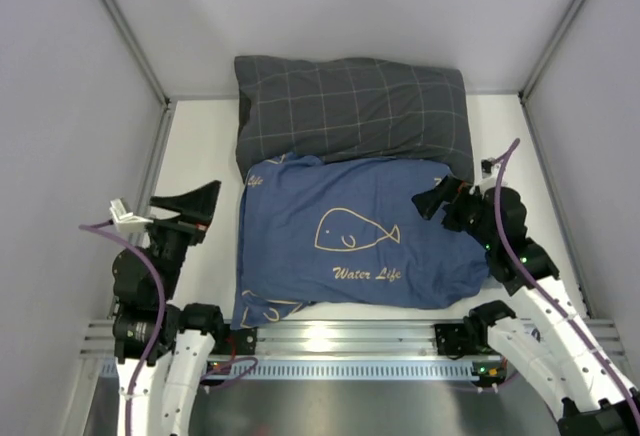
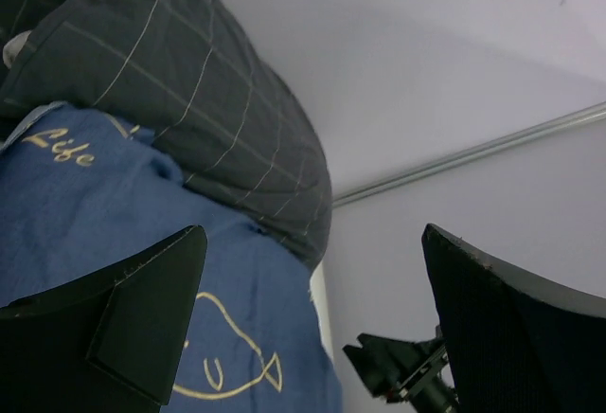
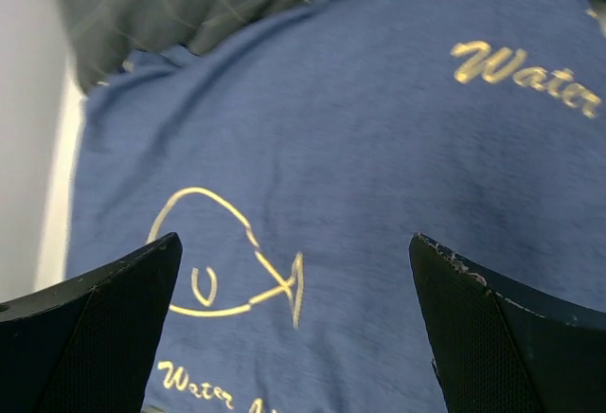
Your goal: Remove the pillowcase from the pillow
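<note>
The blue pillowcase with its cream whale and "Water Life" print lies plump in the middle of the table. It also shows in the left wrist view and the right wrist view. The white pillow is hidden inside it. My left gripper is open and empty, just left of the case's left edge. My right gripper is open and empty at the case's right upper corner, its fingers spread over the cloth; I cannot tell if they touch it.
A dark grey checked pillow lies behind the blue one, partly under its far edge. Grey walls enclose the table left, right and back. A metal rail runs along the near edge.
</note>
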